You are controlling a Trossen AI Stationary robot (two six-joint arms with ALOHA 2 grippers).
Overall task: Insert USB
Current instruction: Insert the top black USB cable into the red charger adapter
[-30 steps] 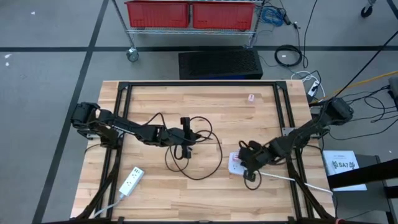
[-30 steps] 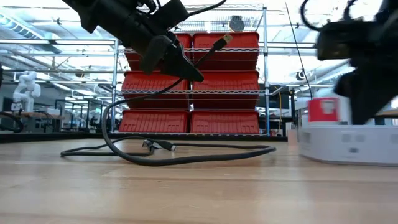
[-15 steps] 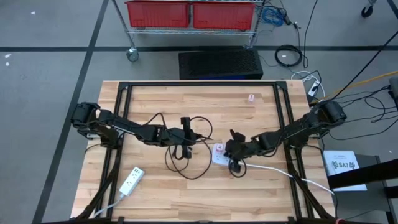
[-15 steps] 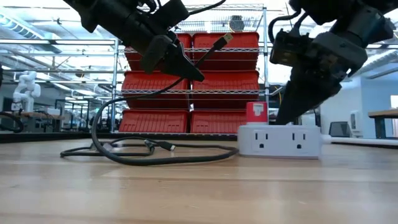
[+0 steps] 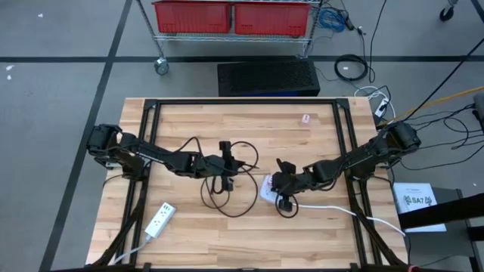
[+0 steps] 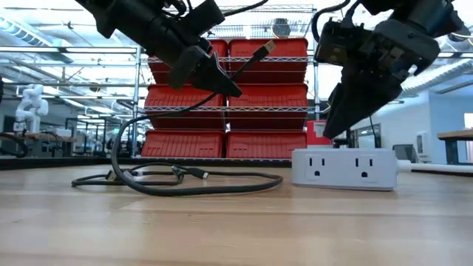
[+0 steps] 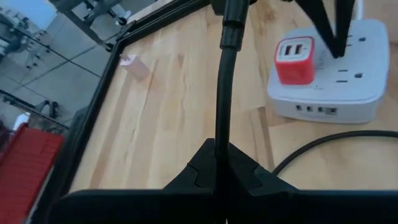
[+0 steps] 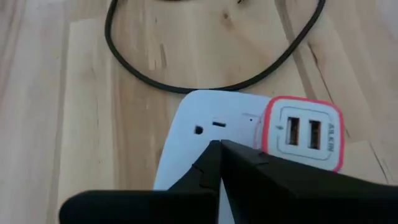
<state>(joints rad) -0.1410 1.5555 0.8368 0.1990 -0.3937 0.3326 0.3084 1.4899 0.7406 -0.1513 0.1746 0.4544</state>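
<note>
Wooden surface (image 5: 249,242) now carries the white power strip (image 5: 269,189) nearer its middle, dragged in by the clenched right gripper (image 5: 278,183) pressing on it. That puts its red USB charger (image 8: 305,134) close to the cable plug (image 6: 264,49) grasped aloft by the left gripper (image 5: 226,161), ready for insertion.

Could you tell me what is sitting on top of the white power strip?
A red USB charger with two ports is plugged into the power strip. The shut right gripper hovers just above the strip beside it, hiding part of its top face.
</note>
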